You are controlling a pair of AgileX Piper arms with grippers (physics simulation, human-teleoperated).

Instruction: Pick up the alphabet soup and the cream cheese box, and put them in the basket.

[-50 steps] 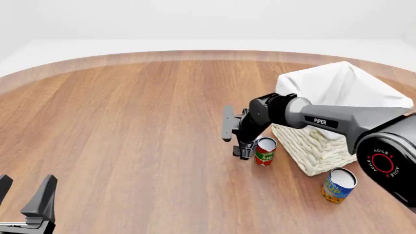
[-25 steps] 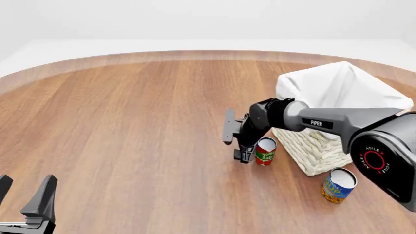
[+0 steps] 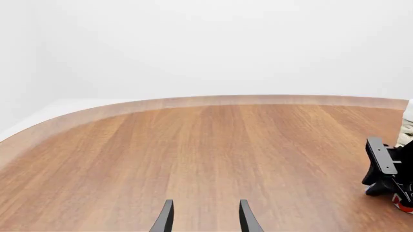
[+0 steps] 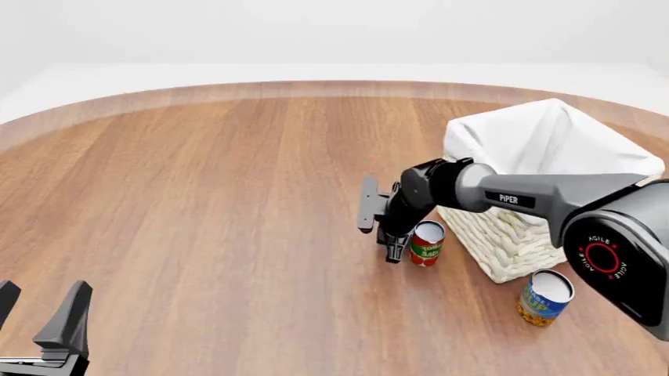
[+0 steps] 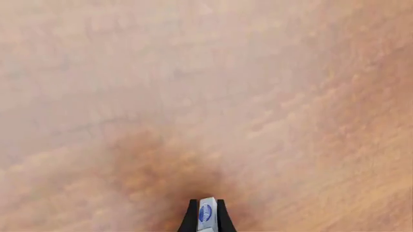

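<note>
The wooden table (image 4: 209, 204) fills the scene, and your basket (image 4: 544, 157) stands far right on it, cream wicker under a white cloth lining. The right arm reaches in from the right across the basket's near-left corner, with the right gripper (image 4: 394, 249) pointing down at the tabletop just left of the red can (image 4: 427, 243). The alphabet soup (image 4: 544, 298), blue and yellow-orange with a pale top, stands upright near right, in front of the basket and untouched.

In the right wrist view the fingers are pinched on the cream cheese box (image 5: 206, 215), a thin white sliver with a blue mark showing between them, low over the wood. The left gripper (image 4: 42, 329) sits near left with its fingers spread and nothing between them.

Your risks, as I judge them: the grip looks narrow and near one edge of the box, so a quick lift or swing could let it pivot or slip out. The red can is just beside your wrist; sweep right toward the basket too low and you'll knock it over. Rise first, and clear the raised lining before releasing.
</note>
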